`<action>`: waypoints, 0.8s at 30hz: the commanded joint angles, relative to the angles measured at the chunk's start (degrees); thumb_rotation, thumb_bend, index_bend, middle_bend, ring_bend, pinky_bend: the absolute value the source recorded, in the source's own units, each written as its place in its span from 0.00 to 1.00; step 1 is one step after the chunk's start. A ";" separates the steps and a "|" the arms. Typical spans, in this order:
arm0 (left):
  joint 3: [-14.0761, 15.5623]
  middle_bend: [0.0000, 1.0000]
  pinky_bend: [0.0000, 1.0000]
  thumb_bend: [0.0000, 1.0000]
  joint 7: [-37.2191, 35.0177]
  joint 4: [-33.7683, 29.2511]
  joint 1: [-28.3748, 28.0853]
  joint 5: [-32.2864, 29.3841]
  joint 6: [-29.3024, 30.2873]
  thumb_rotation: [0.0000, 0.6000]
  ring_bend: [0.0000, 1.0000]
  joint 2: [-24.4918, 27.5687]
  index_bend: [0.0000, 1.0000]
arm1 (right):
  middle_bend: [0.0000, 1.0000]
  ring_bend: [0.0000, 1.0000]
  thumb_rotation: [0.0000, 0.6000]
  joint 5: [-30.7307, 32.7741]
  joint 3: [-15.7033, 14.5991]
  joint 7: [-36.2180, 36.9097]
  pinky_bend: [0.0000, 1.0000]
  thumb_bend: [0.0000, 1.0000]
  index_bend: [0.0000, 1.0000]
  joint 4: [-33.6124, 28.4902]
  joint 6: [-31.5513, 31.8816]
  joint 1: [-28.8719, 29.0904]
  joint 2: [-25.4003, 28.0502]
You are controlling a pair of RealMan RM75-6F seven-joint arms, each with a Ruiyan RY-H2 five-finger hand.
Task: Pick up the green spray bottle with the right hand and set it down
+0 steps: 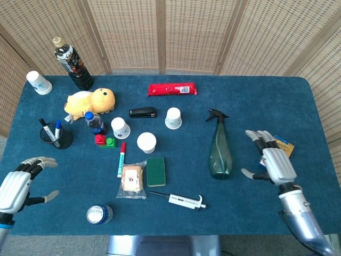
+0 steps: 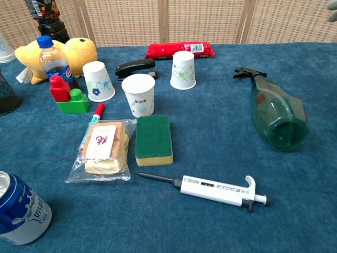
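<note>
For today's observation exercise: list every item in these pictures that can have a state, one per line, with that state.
Green translucent spray bottle: lying on the blue cloth, untouched.
Right hand: open, beside the bottle, apart from it.
Left hand: open, holding nothing.
Blue drink can: upright, top closed.
Small blue-capped plastic bottle: upright, capped.
Dark tea bottle: upright, capped.
Black stapler: closed.
Red-capped marker: lying flat, capped.

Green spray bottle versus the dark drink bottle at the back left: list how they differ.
The green spray bottle lies on its side mid-table; the dark drink bottle stands upright at the back left corner. The spray bottle has a black trigger nozzle and see-through green body; the drink bottle has a pale cap and a label. Neither is touched by a hand.
</note>
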 commanded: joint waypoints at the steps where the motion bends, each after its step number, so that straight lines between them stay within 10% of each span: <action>1: -0.13 0.30 0.21 0.18 -0.31 0.32 -0.40 -0.42 -0.56 1.00 0.24 -0.12 0.32 | 0.00 0.00 1.00 4.48 1.18 -7.01 0.03 0.22 0.00 -0.04 -2.14 3.75 -4.14; 24: -0.61 0.30 0.21 0.18 -3.95 3.67 -2.42 -1.83 -3.17 1.00 0.24 -0.84 0.32 | 0.00 0.00 1.00 32.08 3.36 -42.10 0.00 0.22 0.00 -1.18 4.39 19.58 -20.03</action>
